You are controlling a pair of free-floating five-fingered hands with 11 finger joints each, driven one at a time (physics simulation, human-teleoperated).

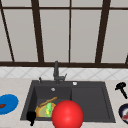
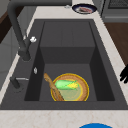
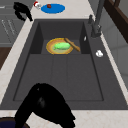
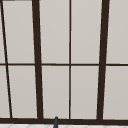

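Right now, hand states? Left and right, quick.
Left hand: at the sink's front left edge, holding nothing; open or shut cannot be told.
Right hand: above the right counter, holding nothing; cannot be told.

Shows a window [image 4: 70, 60] with pale panes, split by dark upright bars and one thin crossbar. Ends below in a dark sill, with the faucet's tip [image 4: 56, 121] poking up left of middle.

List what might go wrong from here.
The left hand hovers at the sink's front rim near the bowl; a low reach might tip it and spill the corn. The right hand hangs close to the dark plate and could knock it.
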